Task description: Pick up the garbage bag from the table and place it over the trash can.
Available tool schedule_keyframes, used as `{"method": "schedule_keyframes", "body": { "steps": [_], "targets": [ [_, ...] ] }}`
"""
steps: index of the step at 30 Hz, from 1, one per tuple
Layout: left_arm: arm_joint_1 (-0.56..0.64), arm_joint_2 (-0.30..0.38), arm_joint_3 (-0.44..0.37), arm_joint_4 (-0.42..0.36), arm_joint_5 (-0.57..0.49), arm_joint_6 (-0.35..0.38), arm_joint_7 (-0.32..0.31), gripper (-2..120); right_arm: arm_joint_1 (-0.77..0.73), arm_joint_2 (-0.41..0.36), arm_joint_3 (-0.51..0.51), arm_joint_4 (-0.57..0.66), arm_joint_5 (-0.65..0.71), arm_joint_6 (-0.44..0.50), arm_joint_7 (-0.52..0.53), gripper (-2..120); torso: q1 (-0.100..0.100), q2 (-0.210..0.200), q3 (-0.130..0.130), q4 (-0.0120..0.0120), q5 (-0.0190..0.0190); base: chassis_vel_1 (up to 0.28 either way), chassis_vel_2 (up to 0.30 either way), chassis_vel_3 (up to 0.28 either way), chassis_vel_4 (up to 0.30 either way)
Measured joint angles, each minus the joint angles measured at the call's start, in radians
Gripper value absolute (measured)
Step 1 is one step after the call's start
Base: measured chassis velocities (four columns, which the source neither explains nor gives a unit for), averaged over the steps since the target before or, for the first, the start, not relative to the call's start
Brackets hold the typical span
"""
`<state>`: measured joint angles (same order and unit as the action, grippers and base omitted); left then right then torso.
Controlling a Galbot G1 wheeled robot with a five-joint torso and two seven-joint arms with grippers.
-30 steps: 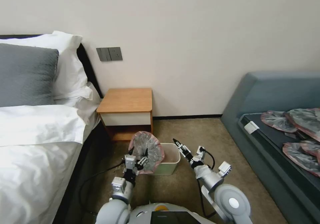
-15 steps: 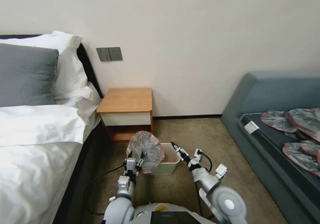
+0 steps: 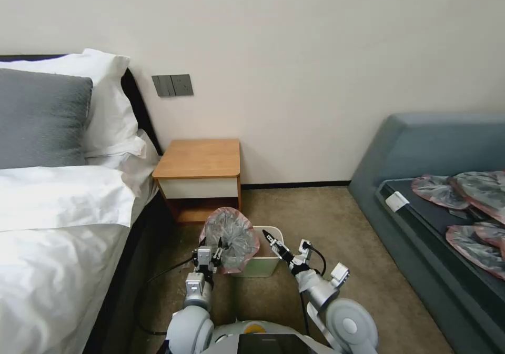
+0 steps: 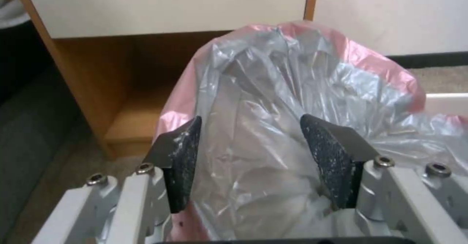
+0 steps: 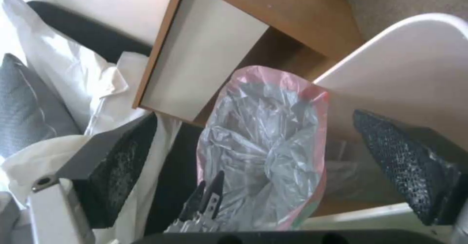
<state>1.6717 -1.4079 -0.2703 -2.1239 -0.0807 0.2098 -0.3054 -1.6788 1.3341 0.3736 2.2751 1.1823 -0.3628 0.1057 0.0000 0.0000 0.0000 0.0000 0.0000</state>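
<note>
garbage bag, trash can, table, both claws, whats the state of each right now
garbage bag: crumpled, draped over the trash can's left end, off the table, mouth not spread around the rim
trash can: upright on the carpet, right part of rim uncovered
table: top bare
left claw: open, fingers on either side of the bag
right claw: open, over the trash can, holding nothing

Garbage bag (image 3: 230, 238): crinkly grey translucent plastic, pink rim, standing bunched over the trash can's left end.
Trash can (image 3: 263, 263): cream rim, pale green sides, on carpet before the nightstand (image 3: 200, 159).
Nightstand: orange-brown top, bare.
</note>
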Motion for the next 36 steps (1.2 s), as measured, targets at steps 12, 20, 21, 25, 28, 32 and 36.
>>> {"method": "schedule_keyframes", "body": {
  "steps": [12,20,21,25,28,32,36],
  "targets": [
    [-0.073,-0.001,0.019,0.052,-0.043,0.025,-0.002,54,-0.001,0.005,0.014,0.033,0.004,0.0,-0.001,100,0.0,0.0,0.0,0.0,0.0,0.0,0.0,0.0,0.0],
    [-0.087,-0.007,0.04,0.065,-0.046,0.033,-0.005,54,0.003,0.006,0.028,0.037,0.008,0.001,0.004,100,0.0,0.0,0.0,0.0,0.0,0.0,0.0,0.0,0.0],
    [-0.087,-0.007,0.04,0.065,-0.046,0.033,-0.005,54,0.003,0.006,0.028,0.037,0.008,0.001,0.004,100,0.0,0.0,0.0,0.0,0.0,0.0,0.0,0.0,0.0],
    [-0.091,-0.007,0.044,0.072,-0.048,0.04,-0.011,53,0.004,0.01,0.028,0.034,0.008,0.001,0.006,100,0.0,0.0,0.0,0.0001,0.0001,0.0,0.0,0.0,0.0],
    [-0.109,-0.01,0.052,0.085,-0.055,0.057,-0.025,52,0.004,0.011,0.031,0.034,0.008,0.002,0.009,100,0.0,0.0,0.0,0.0,0.0,0.0,0.0,0.0,0.0],
    [-0.127,-0.012,0.057,0.094,-0.064,0.074,-0.034,50,0.001,0.011,0.04,0.034,0.009,0.002,0.009,100,0.0,0.0,0.0,-0.0001,0.0,0.0,0.0,0.0,0.0],
    [-0.14,-0.01,0.059,0.099,-0.074,0.089,-0.039,49,-0.002,0.011,0.047,0.034,0.009,0.003,0.01,100,0.0,0.0,0.0,0.0,0.0,0.0,0.0,0.0,0.0]
  ]
}}
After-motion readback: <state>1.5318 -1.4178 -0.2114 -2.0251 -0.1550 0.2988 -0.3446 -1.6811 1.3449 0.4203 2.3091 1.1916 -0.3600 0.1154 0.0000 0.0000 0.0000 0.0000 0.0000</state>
